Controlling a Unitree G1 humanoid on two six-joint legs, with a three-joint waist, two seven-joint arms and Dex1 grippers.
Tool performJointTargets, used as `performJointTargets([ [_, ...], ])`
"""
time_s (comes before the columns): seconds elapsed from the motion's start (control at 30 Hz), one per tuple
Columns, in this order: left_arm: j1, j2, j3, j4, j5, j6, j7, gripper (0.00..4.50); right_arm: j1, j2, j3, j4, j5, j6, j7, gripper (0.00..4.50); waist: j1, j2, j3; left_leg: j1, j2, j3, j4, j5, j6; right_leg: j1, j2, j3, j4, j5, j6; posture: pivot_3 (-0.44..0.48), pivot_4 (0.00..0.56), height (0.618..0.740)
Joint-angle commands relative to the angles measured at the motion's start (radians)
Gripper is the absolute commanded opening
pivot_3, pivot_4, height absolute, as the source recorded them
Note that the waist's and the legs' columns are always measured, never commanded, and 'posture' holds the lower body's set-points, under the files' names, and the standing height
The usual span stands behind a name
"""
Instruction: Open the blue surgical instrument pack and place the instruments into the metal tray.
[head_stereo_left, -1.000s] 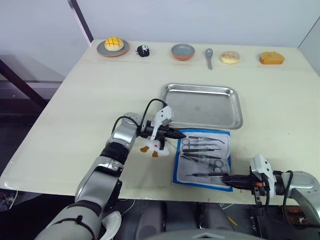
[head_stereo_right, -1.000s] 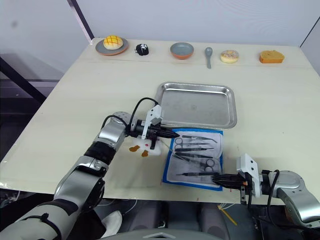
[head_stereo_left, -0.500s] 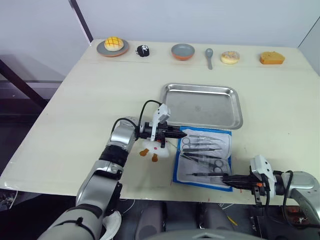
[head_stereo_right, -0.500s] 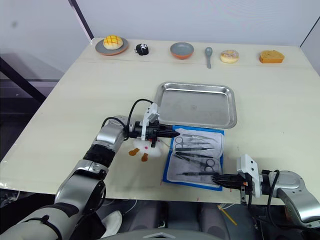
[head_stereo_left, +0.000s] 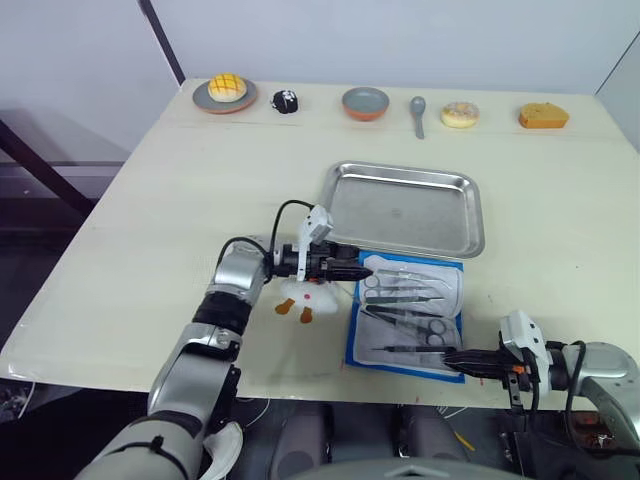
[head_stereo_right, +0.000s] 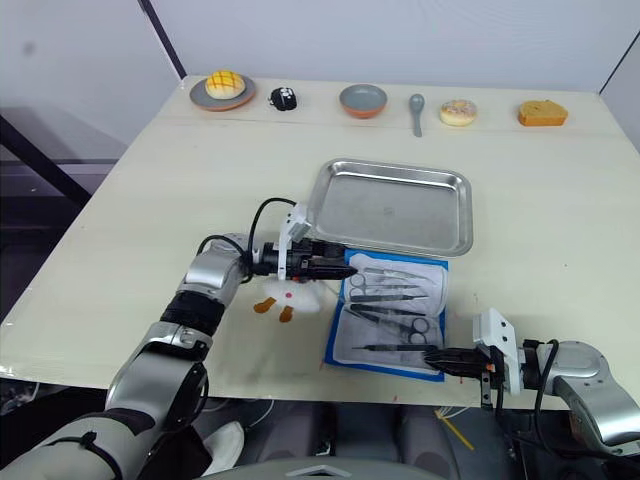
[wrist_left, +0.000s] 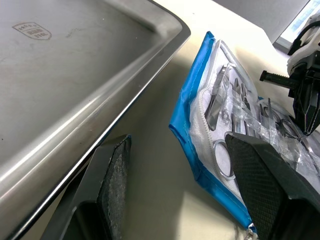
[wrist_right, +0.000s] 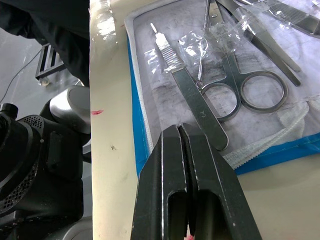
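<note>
The blue surgical instrument pack (head_stereo_left: 353, 330) lies open on the table just in front of the metal tray (head_stereo_left: 404, 208), its pale lining up. Several silver instruments (head_stereo_left: 405, 305), scissors and forceps, rest in it under clear film. My left gripper (head_stereo_left: 356, 270) hovers at the pack's far left corner, open with nothing between its fingers. In the left wrist view the fingers (wrist_left: 112, 182) stand wide apart, with the pack's blue edge (wrist_left: 186, 107) and the tray's rim (wrist_left: 125, 85) ahead. My right gripper (head_stereo_left: 455, 357) is shut at the pack's near right corner, its tips (wrist_right: 182, 131) over the lining beside ring-handled scissors (wrist_right: 245, 90).
A white plush toy (head_stereo_left: 300, 297) lies under my left wrist, left of the pack. Along the far edge stand a plate with bread (head_stereo_left: 227, 92), a small black object (head_stereo_left: 287, 101), a bowl (head_stereo_left: 366, 102), a grey spoon (head_stereo_left: 418, 113), a donut (head_stereo_left: 460, 114) and a cake (head_stereo_left: 543, 116).
My left gripper has gone from shut to open and has shifted slightly left, still at the pack's corner. The right gripper and the pack have stayed put.
</note>
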Motion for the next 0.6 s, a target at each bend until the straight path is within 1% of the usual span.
performJointTargets([
  [0.03, 0.057, 0.065, 0.036, -0.14, -0.075, 0.028, -0.085, 3.16, 0.029, -0.009, -0.032, -0.057, 0.04, 0.017, 0.006, 0.0, -0.001, 0.0, 0.0, 0.0, 0.0, 0.0, 0.0, 0.0, 0.0, 0.0, 0.0, 0.0, 0.0, 0.0, 0.0, 0.0, 0.15, 0.732],
  [0.1, 0.074, 0.083, 0.04, -0.165, -0.085, -0.002, -0.102, 3.16, 0.037, -0.012, -0.044, -0.075, 0.051, 0.008, 0.013, 0.0, 0.0, 0.0, 0.0, 0.0, 0.0, -0.001, 0.0, 0.0, -0.001, 0.0, 0.0, 0.0, 0.0, 0.0, 0.0, 0.0, 0.15, 0.732],
  [0.17, 0.095, 0.095, 0.067, -0.19, -0.106, -0.057, -0.113, 3.16, 0.054, -0.018, -0.073, -0.11, 0.077, 0.003, 0.017, 0.0, 0.0, 0.0, 0.0, 0.0, 0.0, -0.001, 0.0, 0.0, -0.001, 0.0, 0.0, 0.0, 0.0, 0.0, 0.0, 0.0, 0.15, 0.732],
  [0.23, 0.105, 0.11, 0.094, -0.209, -0.13, -0.082, -0.123, 3.16, 0.074, -0.027, -0.106, -0.147, 0.104, 0.006, 0.019, 0.0, 0.0, 0.0, 0.0, -0.001, 0.0, -0.001, 0.0, 0.0, -0.001, 0.0, 0.0, 0.0, 0.0, 0.0, 0.0, 0.0, 0.15, 0.732],
  [0.37, 0.117, 0.152, 0.115, -0.248, -0.156, -0.124, -0.167, 3.16, 0.098, -0.036, -0.172, -0.193, 0.154, 0.007, 0.025, 0.0, 0.0, 0.0, 0.001, -0.001, 0.001, -0.002, 0.0, 0.0, -0.001, 0.0, 0.0, 0.0, 0.0, 0.0, 0.0, 0.0, 0.15, 0.732],
  [0.47, 0.114, 0.193, 0.122, -0.279, -0.163, -0.145, -0.198, 3.23, 0.102, -0.035, -0.219, -0.195, 0.18, 0.008, 0.022, 0.69, 0.001, 0.0, 0.001, -0.001, 0.0, -0.002, 0.0, 0.0, 0.0, 0.0, 0.0, 0.0, 0.0, 0.0, 0.0, 0.0, 0.15, 0.732],
  [0.57, 0.114, 0.246, 0.114, -0.328, -0.174, -0.156, -0.257, 3.23, 0.092, -0.012, -0.248, -0.169, 0.183, -0.02, 0.014, 2.27, 0.0, -0.001, 0.001, -0.001, 0.0, -0.002, 0.0, 0.0, 0.0, 0.0, 0.0, 0.0, 0.0, 0.0, 0.0, 0.0, 0.15, 0.732],
  [0.6, 0.117, 0.265, 0.105, -0.345, -0.174, -0.172, -0.274, 3.23, 0.089, -0.008, -0.251, -0.159, 0.178, -0.029, 0.015, 2.68, 0.0, -0.001, 0.001, -0.001, 0.0, -0.001, 0.0, 0.0, 0.0, 0.0, 0.0, 0.0, 0.0, 0.0, 0.0, 0.0, 0.15, 0.732],
])
